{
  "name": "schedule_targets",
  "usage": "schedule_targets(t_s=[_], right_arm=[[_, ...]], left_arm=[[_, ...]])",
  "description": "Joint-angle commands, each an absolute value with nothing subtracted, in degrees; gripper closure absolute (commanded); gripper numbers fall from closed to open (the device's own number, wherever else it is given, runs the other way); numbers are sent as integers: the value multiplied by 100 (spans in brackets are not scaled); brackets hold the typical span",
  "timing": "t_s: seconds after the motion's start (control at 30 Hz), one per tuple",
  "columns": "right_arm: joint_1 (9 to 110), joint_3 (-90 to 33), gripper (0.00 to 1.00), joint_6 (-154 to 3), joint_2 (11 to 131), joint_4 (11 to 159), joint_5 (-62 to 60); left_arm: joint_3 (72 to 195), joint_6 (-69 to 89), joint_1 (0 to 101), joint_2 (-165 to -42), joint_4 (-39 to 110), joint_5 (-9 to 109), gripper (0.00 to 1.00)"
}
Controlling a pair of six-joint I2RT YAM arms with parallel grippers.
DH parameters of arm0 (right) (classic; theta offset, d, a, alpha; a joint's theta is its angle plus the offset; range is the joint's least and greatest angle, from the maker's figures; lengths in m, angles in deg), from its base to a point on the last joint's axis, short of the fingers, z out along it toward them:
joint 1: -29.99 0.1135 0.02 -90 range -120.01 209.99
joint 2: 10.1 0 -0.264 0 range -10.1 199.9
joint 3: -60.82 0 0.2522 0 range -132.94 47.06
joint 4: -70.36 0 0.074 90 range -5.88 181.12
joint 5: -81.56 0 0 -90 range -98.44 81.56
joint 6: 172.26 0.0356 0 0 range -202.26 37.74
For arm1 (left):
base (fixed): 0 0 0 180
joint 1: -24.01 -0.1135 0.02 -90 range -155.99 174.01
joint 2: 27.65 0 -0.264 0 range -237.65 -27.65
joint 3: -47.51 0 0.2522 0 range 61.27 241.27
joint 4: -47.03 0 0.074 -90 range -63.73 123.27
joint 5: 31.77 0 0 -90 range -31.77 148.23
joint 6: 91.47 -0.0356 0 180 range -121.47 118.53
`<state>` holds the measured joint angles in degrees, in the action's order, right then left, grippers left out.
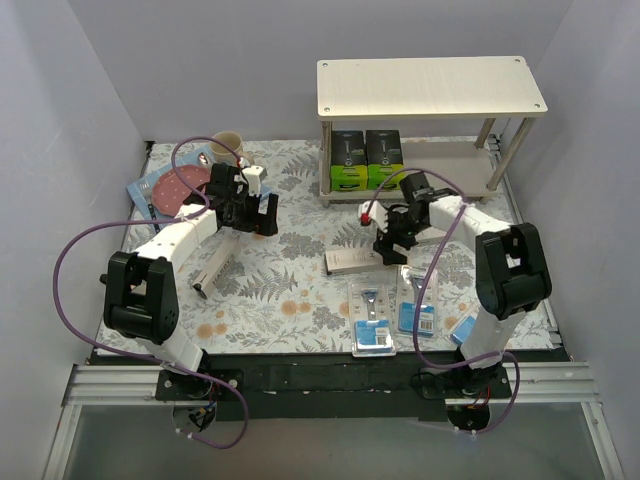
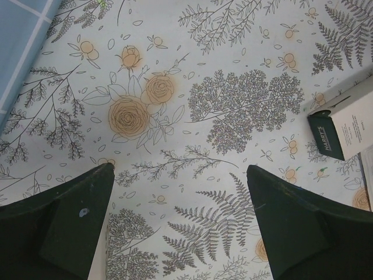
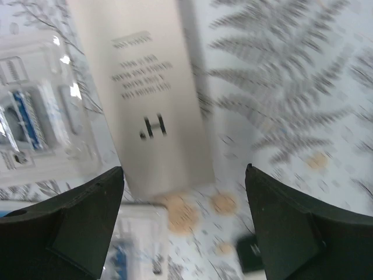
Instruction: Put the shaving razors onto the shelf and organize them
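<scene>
Top view: the shelf [image 1: 432,85] is found at approx. 1 o'clock, w/ two black-and-green boxes [image 1: 366,158] already parked on its lower board. A slim white box [image 1: 352,262] is laid flat on the cloth [image 1: 290,230] just R of centre, at about 4 o'clock, and the right gripper [image 3: 182,170] is hung over it. Its jaws are spread wide w/ nothing clamped. The box end is seen between them in the blurry wrist view, apparently untouched.

The left gripper [image 2: 179,168] is also held wide open over bare cloth, empty. A 2nd white box [image 1: 218,265] is seen at 8 o'clock, and blister packs [image 1: 372,318] are lined up at 5 o'clock by the front edge.

Handling-wise, the white box is prob. light, stiff card and a bit slick. It's best pinched across its narrow width near mid-length, not too hard. The blister packs can be expected to flex.
</scene>
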<state>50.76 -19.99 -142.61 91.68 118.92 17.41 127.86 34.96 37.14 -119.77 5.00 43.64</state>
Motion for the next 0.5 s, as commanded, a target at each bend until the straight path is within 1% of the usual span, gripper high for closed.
schedule_targets(t_s=[0.0, 0.13, 0.23, 0.47], right_arm=[[4152, -2649, 8, -14928, 8747, 12462, 2056], [3432, -2695, 6, -15888, 8720, 12745, 1776], [3123, -2861, 6, -16406, 8921, 12823, 1626], [2639, -3520, 5, -16742, 9764, 12762, 1433]], left_arm=[[12930, 3466, 3693, -11721, 479, 4294, 2], [12938, 3474, 3693, -11783, 505, 4259, 2], [13008, 3483, 3693, -11870, 497, 4198, 2], [13140, 3457, 3693, -12002, 462, 4224, 2]])
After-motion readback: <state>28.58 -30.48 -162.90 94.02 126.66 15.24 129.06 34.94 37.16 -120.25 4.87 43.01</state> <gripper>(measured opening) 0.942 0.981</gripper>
